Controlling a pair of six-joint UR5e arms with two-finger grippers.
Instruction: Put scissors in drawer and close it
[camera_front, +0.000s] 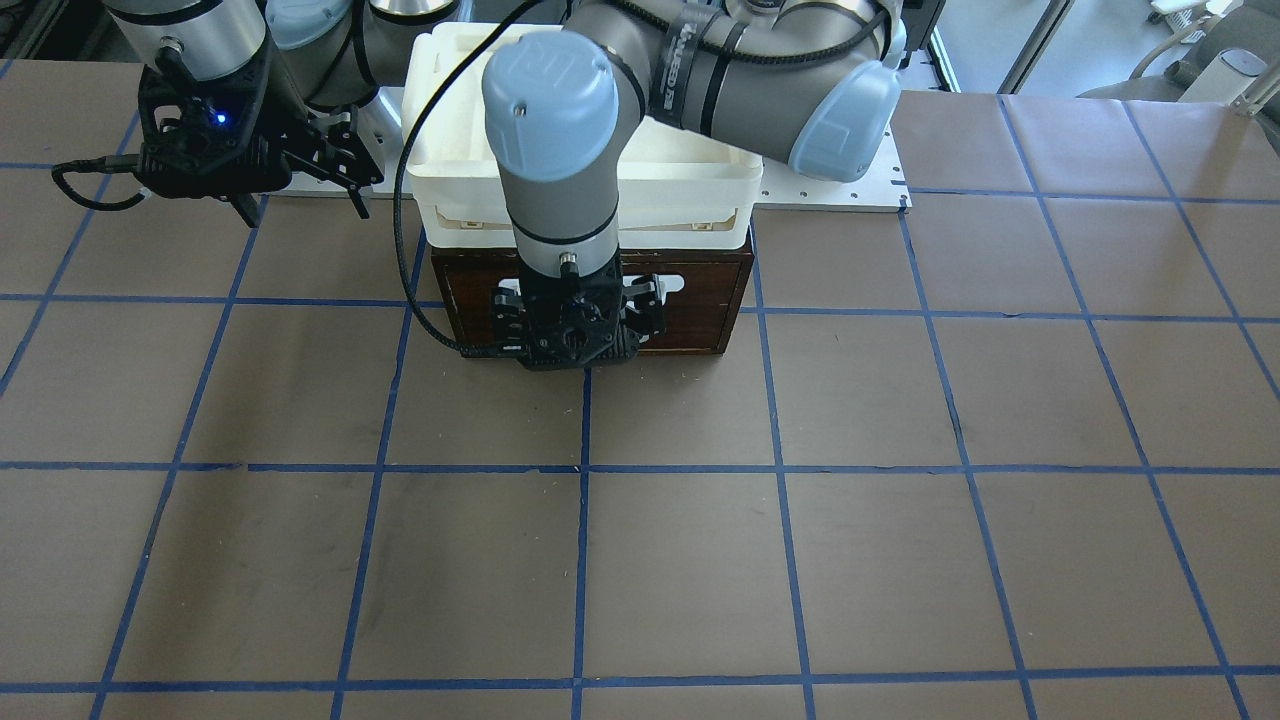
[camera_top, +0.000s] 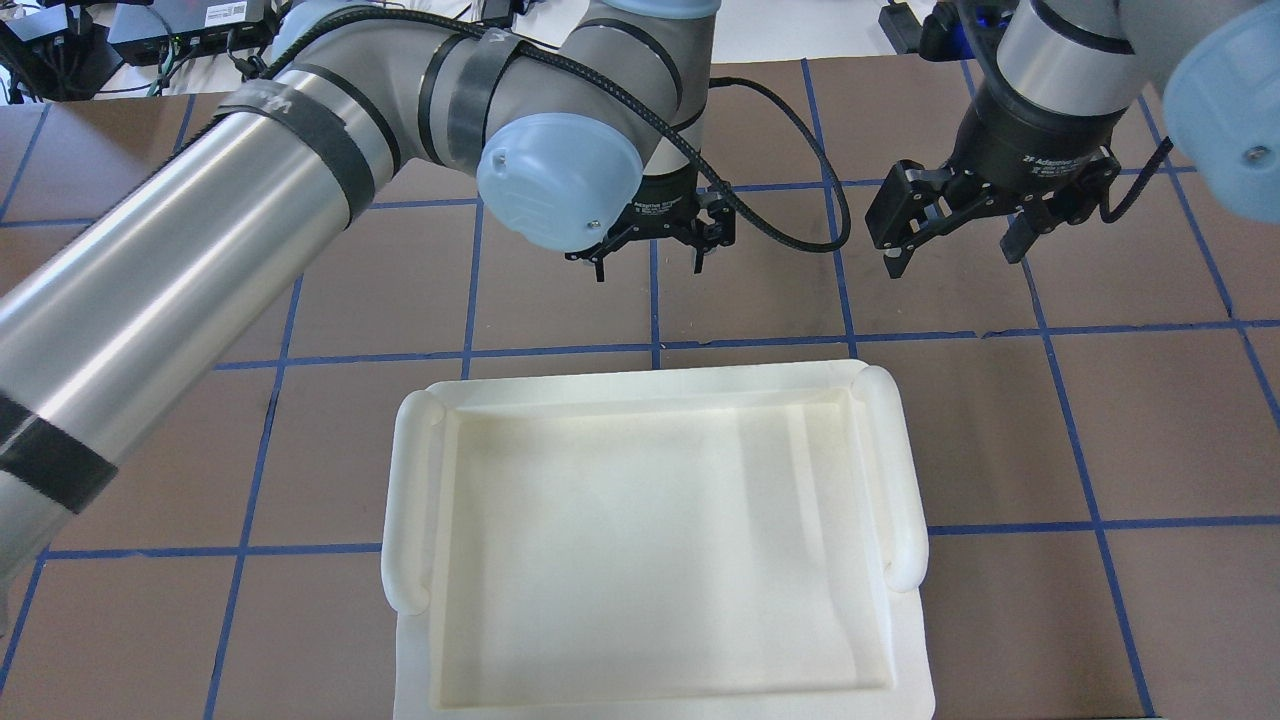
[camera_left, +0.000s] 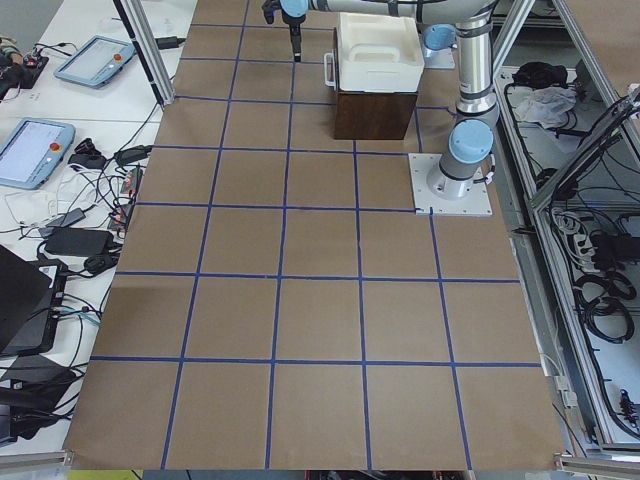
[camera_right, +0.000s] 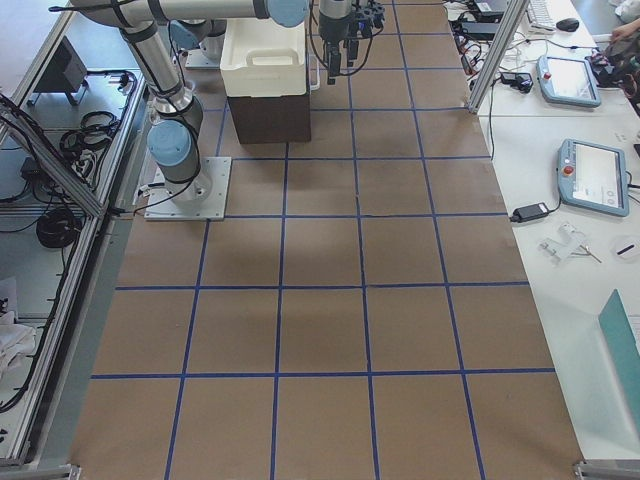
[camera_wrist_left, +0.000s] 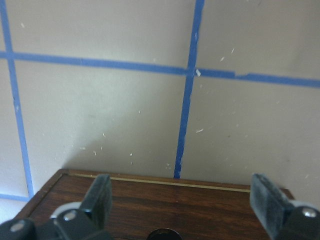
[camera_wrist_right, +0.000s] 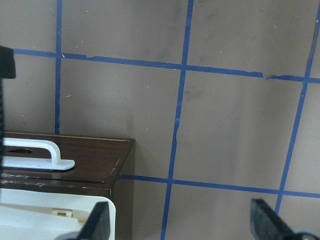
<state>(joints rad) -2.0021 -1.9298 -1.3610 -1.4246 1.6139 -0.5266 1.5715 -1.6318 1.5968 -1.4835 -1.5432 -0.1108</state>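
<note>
Left gripper (camera_front: 580, 318): jaws spread wide and empty, just in front of the dark front of the drawer (camera_front: 700, 315), over its white bar handle (camera_front: 676, 285); contact cannot be judged. Right gripper (camera_top: 952, 256): jaws likewise released, holding nothing, above the table (camera_front: 900, 560) well to one side. The drawer sits shut beneath the white bin (camera_top: 410, 500).

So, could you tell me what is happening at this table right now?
Two robot arms work at a dark brown wooden drawer with a white plastic bin on top. The left gripper hangs open just in front of the drawer front, by its white bar handle, holding nothing. The right gripper hovers open off to the side above the table, also empty. The drawer looks shut. The scissors show in no view, so presumably they are inside.
</note>
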